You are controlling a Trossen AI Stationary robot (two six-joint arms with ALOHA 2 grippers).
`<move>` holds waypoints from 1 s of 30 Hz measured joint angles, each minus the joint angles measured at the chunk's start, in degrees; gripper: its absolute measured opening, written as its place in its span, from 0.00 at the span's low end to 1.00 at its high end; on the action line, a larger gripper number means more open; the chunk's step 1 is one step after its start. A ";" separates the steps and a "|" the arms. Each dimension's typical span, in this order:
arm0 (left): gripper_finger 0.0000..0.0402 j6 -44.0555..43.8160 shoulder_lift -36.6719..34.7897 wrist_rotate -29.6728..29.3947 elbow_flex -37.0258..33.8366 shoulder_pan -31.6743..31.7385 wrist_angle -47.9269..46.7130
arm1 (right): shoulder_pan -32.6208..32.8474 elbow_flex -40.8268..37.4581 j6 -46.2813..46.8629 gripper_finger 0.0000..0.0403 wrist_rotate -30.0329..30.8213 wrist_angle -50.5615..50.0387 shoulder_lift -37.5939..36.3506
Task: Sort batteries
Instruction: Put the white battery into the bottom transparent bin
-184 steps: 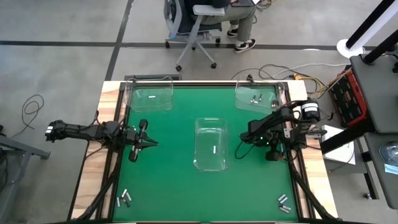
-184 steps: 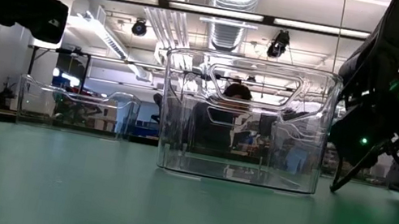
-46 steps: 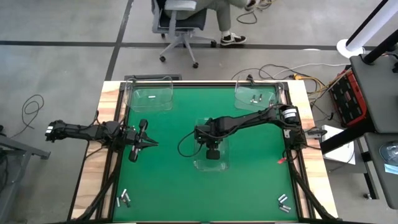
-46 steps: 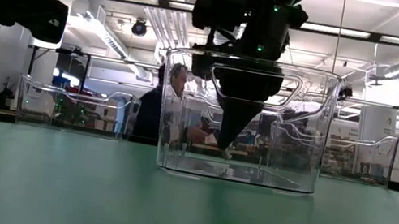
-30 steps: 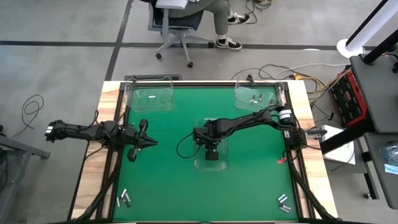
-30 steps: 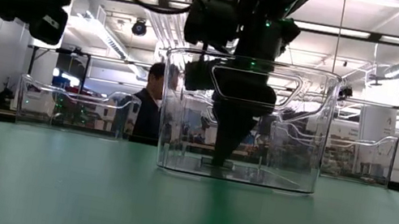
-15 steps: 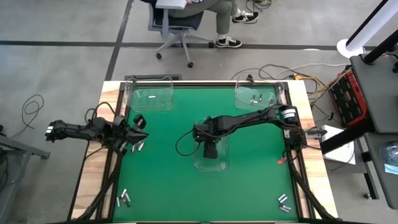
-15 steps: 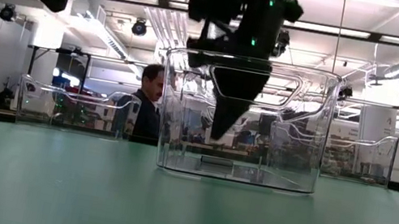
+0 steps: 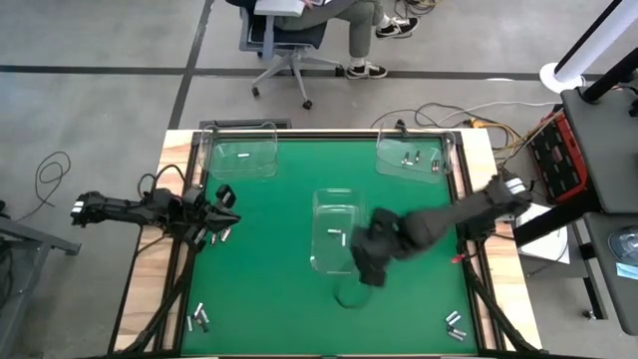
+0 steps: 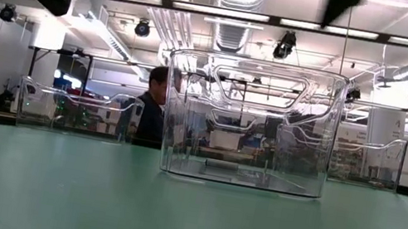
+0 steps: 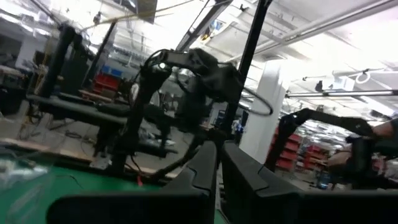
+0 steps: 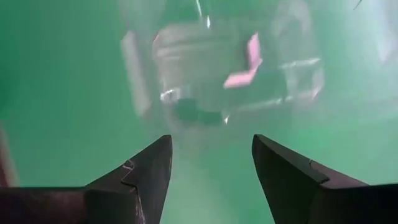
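Green mat, three clear bins. Right gripper point(image 9: 371, 261) beside middle bin point(image 9: 337, 195), fingers spread, empty. Batteries point(image 9: 456, 325) at near-right corner, right arm nearer. Others point(image 9: 199, 319) near-left. Left gripper point(image 9: 217, 207) at left edge, fingers closed, empty.

Small silvery batteries point(image 9: 200, 318) lying flat, clustered at both near corners; others inside clear bins

No text, label or number can be read anywhere.
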 joint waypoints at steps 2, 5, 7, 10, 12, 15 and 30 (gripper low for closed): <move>0.02 -0.91 1.00 0.11 0.02 0.00 0.35 | 4.70 -3.99 10.99 0.53 -0.83 0.18 -0.81; 0.02 -2.50 2.66 -0.22 0.02 0.00 0.23 | 10.88 -10.13 31.89 0.55 -6.42 1.03 -0.68; 0.02 -4.57 3.72 -0.33 0.02 0.00 0.73 | 13.94 -13.84 43.90 0.58 -14.85 1.20 -0.36; 0.02 -6.48 5.43 -0.47 0.02 0.00 3.64 | 17.82 -18.78 54.48 0.65 -25.87 4.01 0.40; 0.02 -6.52 6.50 -0.57 0.02 0.00 7.76 | 19.87 -21.48 60.82 0.70 -28.84 5.23 0.46; 0.02 -6.52 7.89 -0.57 0.02 0.02 13.64 | 21.45 -25.76 63.85 0.77 -32.43 10.54 -0.18; 0.02 -15.09 11.81 -0.53 0.09 0.00 19.40 | 23.11 -43.42 62.23 0.84 -45.55 26.62 -4.45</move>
